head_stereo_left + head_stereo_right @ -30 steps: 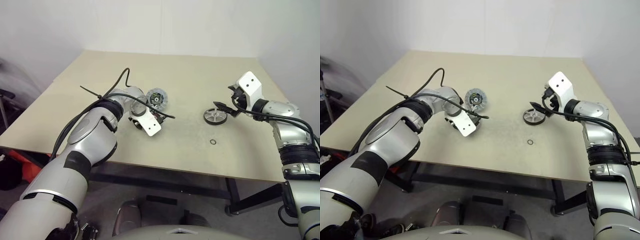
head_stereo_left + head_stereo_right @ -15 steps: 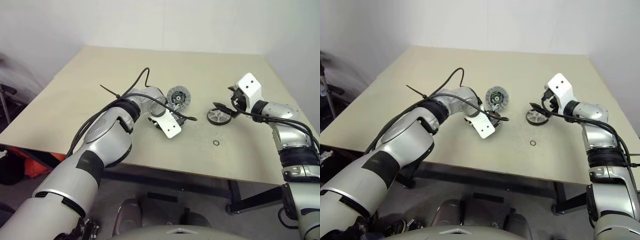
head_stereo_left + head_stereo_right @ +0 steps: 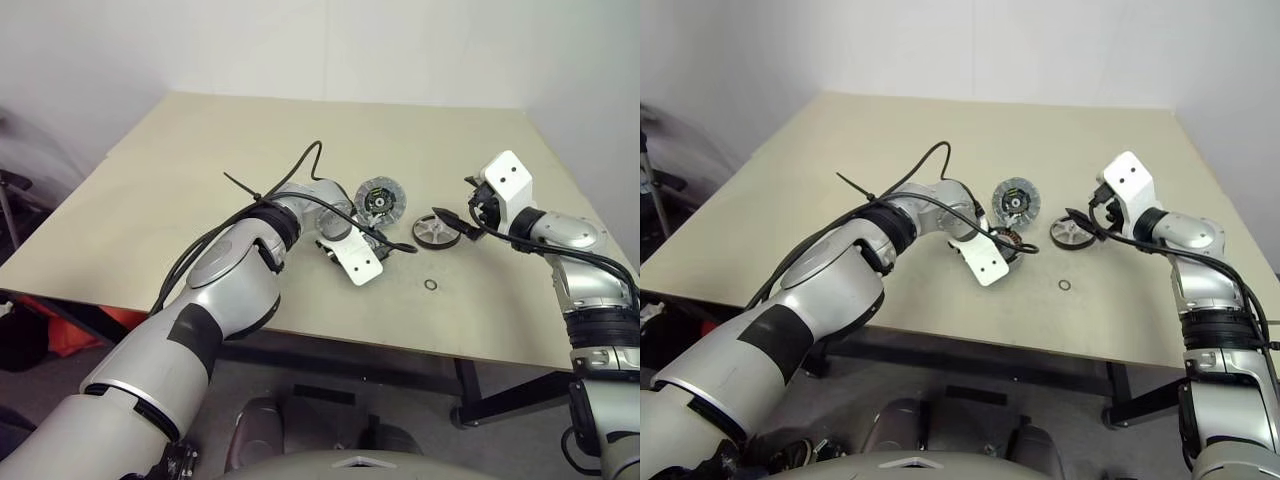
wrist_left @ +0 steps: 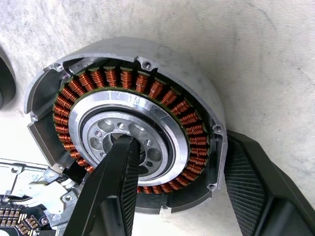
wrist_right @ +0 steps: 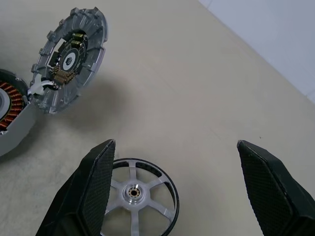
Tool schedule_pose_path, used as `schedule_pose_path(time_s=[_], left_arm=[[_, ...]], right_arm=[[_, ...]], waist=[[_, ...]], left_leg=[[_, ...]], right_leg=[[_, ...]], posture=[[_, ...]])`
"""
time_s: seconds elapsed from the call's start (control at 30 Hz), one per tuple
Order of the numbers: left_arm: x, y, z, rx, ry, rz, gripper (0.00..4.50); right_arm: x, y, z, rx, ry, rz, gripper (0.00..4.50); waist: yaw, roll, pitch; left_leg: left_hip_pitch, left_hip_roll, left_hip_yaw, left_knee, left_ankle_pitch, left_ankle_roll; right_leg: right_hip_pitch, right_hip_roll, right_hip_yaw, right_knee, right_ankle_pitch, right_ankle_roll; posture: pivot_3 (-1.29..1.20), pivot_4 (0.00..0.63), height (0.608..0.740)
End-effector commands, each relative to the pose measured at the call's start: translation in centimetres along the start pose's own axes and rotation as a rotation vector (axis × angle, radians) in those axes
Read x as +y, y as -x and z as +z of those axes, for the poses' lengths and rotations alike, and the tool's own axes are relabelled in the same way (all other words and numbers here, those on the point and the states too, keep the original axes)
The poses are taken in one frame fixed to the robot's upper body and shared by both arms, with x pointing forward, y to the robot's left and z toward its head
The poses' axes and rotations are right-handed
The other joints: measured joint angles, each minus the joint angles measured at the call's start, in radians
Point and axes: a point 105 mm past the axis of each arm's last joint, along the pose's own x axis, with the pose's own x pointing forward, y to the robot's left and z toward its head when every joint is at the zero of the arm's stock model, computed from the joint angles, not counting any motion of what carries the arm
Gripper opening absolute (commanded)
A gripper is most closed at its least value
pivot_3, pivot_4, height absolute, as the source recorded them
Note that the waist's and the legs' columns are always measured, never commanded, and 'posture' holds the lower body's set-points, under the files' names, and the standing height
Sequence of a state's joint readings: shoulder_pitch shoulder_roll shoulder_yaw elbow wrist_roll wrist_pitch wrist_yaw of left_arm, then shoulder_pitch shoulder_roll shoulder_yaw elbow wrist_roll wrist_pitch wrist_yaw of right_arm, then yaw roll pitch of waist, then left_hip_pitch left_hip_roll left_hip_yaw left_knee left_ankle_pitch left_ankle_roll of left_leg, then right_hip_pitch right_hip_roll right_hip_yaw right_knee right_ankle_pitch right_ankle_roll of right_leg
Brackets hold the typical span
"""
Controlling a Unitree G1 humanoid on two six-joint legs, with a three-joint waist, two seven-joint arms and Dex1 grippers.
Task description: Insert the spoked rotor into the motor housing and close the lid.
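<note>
Gripping the motor housing (image 4: 133,142) by one wall is what worries me most: my left tool (image 4: 182,191) has one finger down inside the silver centre hub and the other against the outer rim, so the jaws stand part closed on the wall with its copper windings between them. As I judge it, a squeeze too hard or a slip of the inner finger could scrape those windings, and a careless tug could strain the lid (image 3: 381,200), which stands tilted on edge just beside the housing with a small circuit board and what look like wires running between the two. If the lid tips over, it could fall across the opening and block the way for the rotor.

My right tool (image 5: 179,191) is spread wide and grasps nothing. It hovers over the spoked rotor (image 5: 138,194), which lies flat on the surface (image 3: 200,170) toward its right edge, well apart from the housing. One finger hangs above the rotor's rim while the other is out over bare surface, so the rotor is off centre between them. Closing from here would, I think, catch one edge and flick the wheel away, or tip it, rather than seat it in the grip. A tiny loose ring (image 3: 430,286) lies near the front edge, close to the rotor; a sweeping finger could knock it off the surface.
</note>
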State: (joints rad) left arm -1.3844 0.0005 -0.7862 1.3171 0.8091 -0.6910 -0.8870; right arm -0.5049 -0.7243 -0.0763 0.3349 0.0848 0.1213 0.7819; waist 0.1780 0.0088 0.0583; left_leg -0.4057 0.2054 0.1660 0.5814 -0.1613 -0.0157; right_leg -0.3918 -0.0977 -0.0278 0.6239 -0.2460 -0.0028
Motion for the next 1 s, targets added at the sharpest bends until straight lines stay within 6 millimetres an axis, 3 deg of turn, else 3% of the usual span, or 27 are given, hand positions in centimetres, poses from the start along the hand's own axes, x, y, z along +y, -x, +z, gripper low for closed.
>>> schedule_pose_path(time_s=[0.03,0.07,0.2,0.57,0.67,0.8,0.9,1.0], left_arm=[[0.9,1.2,-0.8,0.037,-0.018,0.027,2.44],[0.9,1.2,-0.9,0.04,-0.011,0.032,2.9],[0.8,1.2,-1.1,0.044,0.009,0.039,3.91],[1.0,2.7,-1.6,-0.026,0.082,0.092,3.91],[0.8,3.9,-1.4,-0.152,0.221,0.121,3.91],[0.3,6.4,-1.5,-0.409,0.533,0.177,3.91],[-1.1,8.1,-1.6,-0.527,0.674,0.201,3.91],[-4.2,9.6,-2.3,-0.604,0.878,0.255,3.91]], right_arm=[[-1.4,0.7,2.0,-0.065,0.022,-0.05,4.5],[-1.4,0.7,2.1,-0.066,0.021,-0.051,4.5],[-1.5,0.5,2.1,-0.067,0.023,-0.051,4.5],[-1.2,-0.3,2.3,-0.076,0.019,-0.037,4.5],[-0.8,-0.4,2.3,-0.084,0.011,-0.029,4.5],[0.0,-0.2,1.9,-0.088,-0.017,-0.019,4.5],[0.5,0.2,1.5,-0.086,-0.049,-0.013,4.5],[3.1,0.7,1.0,-0.082,-0.087,0.036,4.5]], waist=[[0.0,0.0,0.0],[0.0,0.0,0.0],[-0.001,0.0,0.0],[-0.001,0.0,0.0],[0.001,0.0,0.0],[0.002,0.0,0.0],[0.0,0.001,0.0],[0.0,0.001,0.0]], left_leg=[[0.0,0.0,0.0,0.0,0.0,0.0],[0.0,0.0,0.0,0.0,0.0,0.0],[0.002,0.0,0.0,0.0,0.0,0.0],[0.002,0.0,0.0,0.0,0.001,-0.001],[0.002,0.0,0.0,0.0,0.002,0.0],[0.002,0.0,0.001,0.0,0.003,0.002],[0.002,0.001,0.003,-0.001,0.003,0.003],[0.002,0.001,0.005,-0.002,0.003,0.003]], right_leg=[[0.0,0.0,0.0,0.0,0.0,0.0],[0.0,0.0,0.0,0.0,0.0,0.0],[0.001,0.0,0.0,0.0,0.0,0.0],[0.002,0.0,0.0,0.0,0.0,-0.003],[0.002,0.0,0.0,0.0,0.0,-0.004],[0.001,0.0,0.001,0.0,0.0,-0.004],[0.0,0.0,0.001,0.001,0.0,-0.005],[-0.001,0.0,0.001,0.0,-0.001,-0.005]], posture=[[0.0,0.0,0.74],[0.0,0.0,0.74],[0.0,0.0,0.74],[0.0,0.0,0.74],[0.0,0.0,0.74],[0.0,0.0,0.74],[0.0,0.0,0.74],[0.0,0.0,0.74]])
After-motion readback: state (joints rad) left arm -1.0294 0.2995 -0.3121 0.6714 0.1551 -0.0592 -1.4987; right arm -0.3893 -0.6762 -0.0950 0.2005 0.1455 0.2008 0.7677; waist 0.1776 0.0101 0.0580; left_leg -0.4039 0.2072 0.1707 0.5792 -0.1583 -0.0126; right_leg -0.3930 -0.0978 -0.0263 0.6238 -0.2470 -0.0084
